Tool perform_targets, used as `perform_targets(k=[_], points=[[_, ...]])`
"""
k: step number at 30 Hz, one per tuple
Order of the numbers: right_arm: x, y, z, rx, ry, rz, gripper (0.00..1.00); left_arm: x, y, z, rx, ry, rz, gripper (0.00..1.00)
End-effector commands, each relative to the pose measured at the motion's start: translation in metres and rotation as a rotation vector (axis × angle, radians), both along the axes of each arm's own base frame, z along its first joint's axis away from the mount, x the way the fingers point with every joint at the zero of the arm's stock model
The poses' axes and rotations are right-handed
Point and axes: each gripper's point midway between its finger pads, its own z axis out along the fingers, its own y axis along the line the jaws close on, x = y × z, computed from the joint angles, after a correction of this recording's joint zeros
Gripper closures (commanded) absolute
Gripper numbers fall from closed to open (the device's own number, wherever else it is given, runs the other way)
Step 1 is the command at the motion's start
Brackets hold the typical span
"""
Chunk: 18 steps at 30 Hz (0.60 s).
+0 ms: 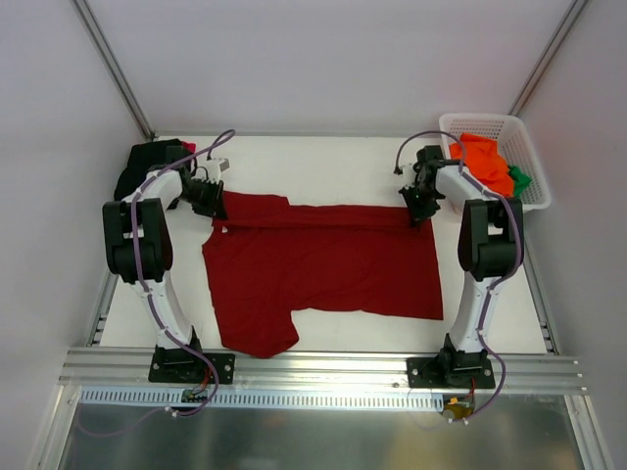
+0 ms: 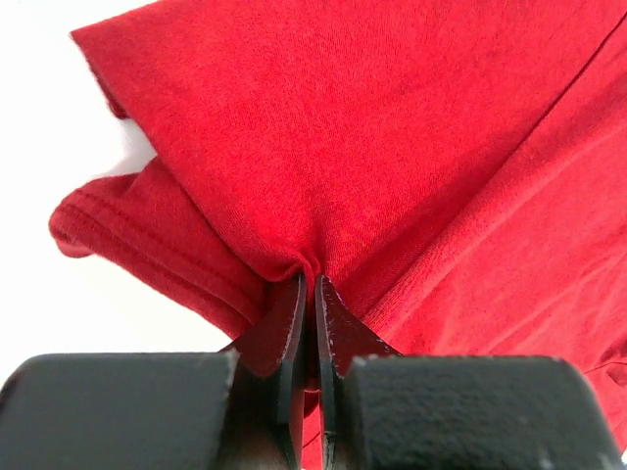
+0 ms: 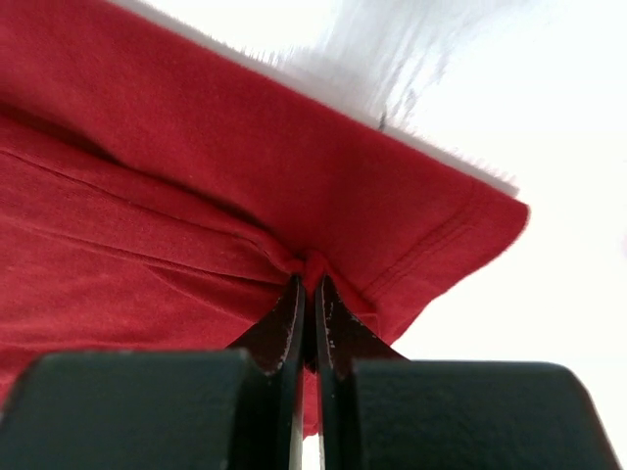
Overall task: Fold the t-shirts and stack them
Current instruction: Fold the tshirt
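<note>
The dark red t-shirt point(image 1: 323, 269) lay spread mid-table point(image 1: 323, 166). The left gripper point(image 2: 313, 286) at ten o'clock and the right gripper point(image 3: 312, 284) at two each had fingers pressed together on a pucker of its far edge, probably to carry that edge toward six in a fold. The white basket point(image 1: 535, 191) at two held an orange shirt point(image 1: 482, 162) and a green shirt point(image 1: 519, 179). A black heap point(image 1: 147, 164), perhaps shirts, sat at ten, both well apart from the fold.

Left pincer point(image 2: 313, 294) is clamped tight on a bunched fold of the dark red shirt point(image 2: 392, 157), cloth puckering right at the tips. Stitched sleeve hem curls off left over the white desk point(image 2: 59, 323).
</note>
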Motion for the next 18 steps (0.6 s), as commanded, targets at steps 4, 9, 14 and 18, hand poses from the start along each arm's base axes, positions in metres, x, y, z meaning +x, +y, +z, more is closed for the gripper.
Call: perform_targets(k=[4, 9, 14, 18], points=[[0.025, -0.009, 0.045, 0.002, -0.202, -0.007, 1.0, -0.003, 0.002, 0.028, -0.029, -0.064, -0.016, 1.0], [0.029, -0.005, 0.055, 0.093, -0.231, 0.045, 1.0, 0.004, -0.006, 0.048, -0.072, -0.139, -0.073, 1.0], [0.037, 0.012, 0.07, 0.294, -0.232, 0.102, 1.0, 0.024, -0.017, 0.066, -0.154, -0.197, -0.121, 1.0], [0.043, 0.024, 0.075, 0.379, -0.231, 0.152, 1.0, 0.044, -0.024, 0.078, -0.211, -0.224, -0.16, 1.0]])
